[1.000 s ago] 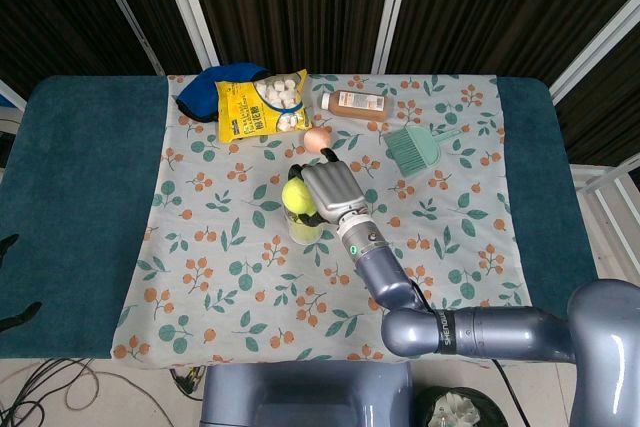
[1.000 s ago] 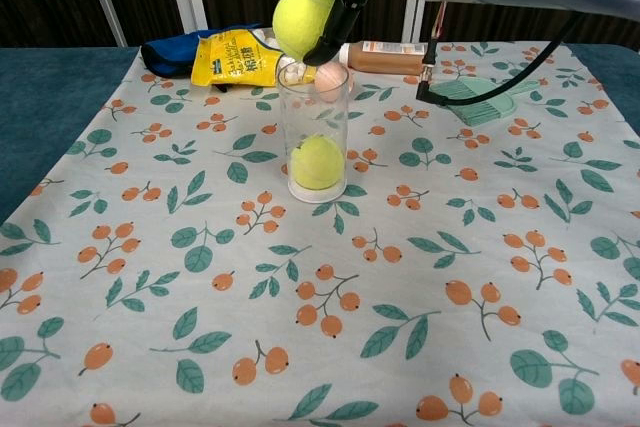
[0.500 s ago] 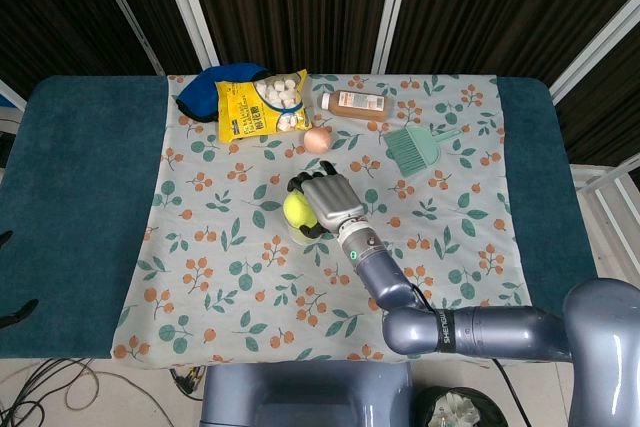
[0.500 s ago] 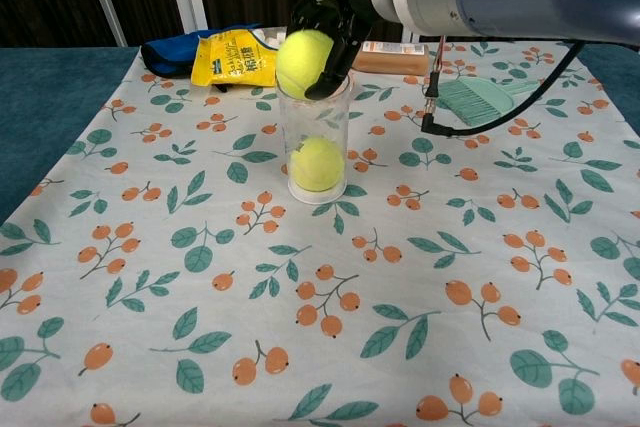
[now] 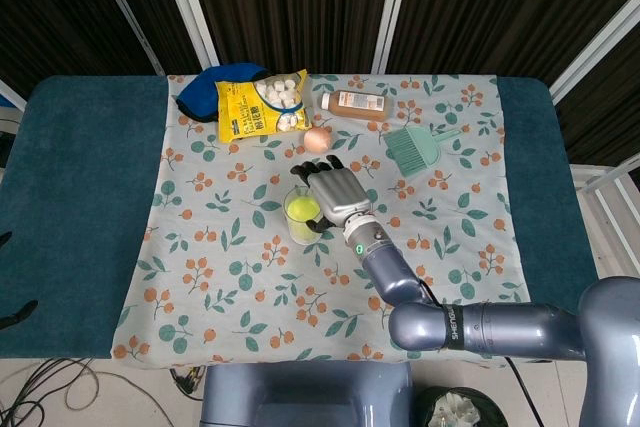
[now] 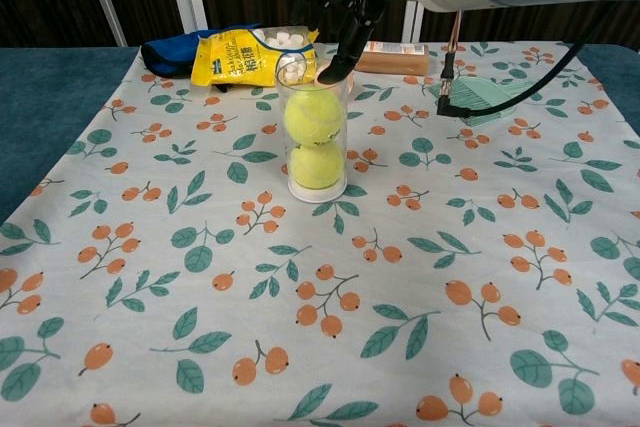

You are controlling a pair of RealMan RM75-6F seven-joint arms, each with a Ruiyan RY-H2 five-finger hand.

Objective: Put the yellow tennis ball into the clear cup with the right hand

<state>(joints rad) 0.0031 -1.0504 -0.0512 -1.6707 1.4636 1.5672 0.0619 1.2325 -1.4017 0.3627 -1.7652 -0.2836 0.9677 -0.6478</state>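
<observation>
Change: since a second ago I'm no longer carrying the ball; it was pinched above the rim, now it is sitting inside the cup and my fingers are coming apart.
Right hand: right hand (image 6: 345, 7) is hanging over the cup mouth, fingers spread and nearly level, holding nothing that I can see; one fingertip is reaching down just beside the far rim, contact I cannot tell.
Left hand: only dark fingertips showing, at the left edge of the head view.
Ball: yellow tennis ball (image 6: 313, 115) is resting in the upper half of the clear cup (image 6: 314, 185), stacked on a second yellow ball (image 6: 316, 166) at the bottom.
Key relation: ball is lying straight below my hand, along the cup's upright axis; I'm reading the cup as vertical, not tilted.
Head view check: right hand (image 5: 335, 193) is overlapping the right edge of the clear cup (image 5: 299, 230), with the ball (image 5: 301, 209) showing in the cup's opening to the hand's left.
Next move, my call: I'm planning a straight lift up and back toward my side, keeping the fingertips off the rim so the cup isn't getting dragged or tipped.
Nearby: egg (image 5: 317, 138) is lying well behind the cup, green brush (image 5: 416, 145) off to the right; neither is in the retreat path.
</observation>
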